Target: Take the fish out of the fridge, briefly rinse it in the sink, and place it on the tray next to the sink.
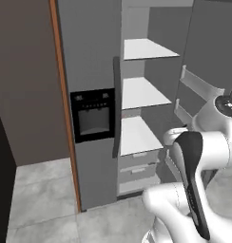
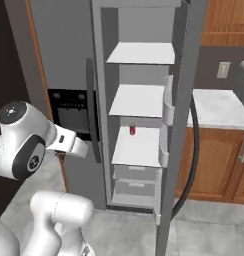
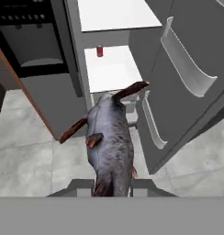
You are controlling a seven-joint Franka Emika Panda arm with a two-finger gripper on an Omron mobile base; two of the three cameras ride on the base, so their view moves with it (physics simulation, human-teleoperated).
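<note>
Fridge (image 2: 139, 100) open, small red can (image 2: 132, 130) alone on third shelf (image 2: 136, 147); end effector (image 3: 113, 186) clenched around grey fish (image 3: 111, 142) before open door (image 3: 187, 69).

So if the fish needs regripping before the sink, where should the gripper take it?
Probably where the gripper holds it now: across the fish near its tail end, jaws on the two flat flanks. The grey body is long and narrow, hanging away from the fingers, and the reddish fins stick out, so avoid those.
</note>
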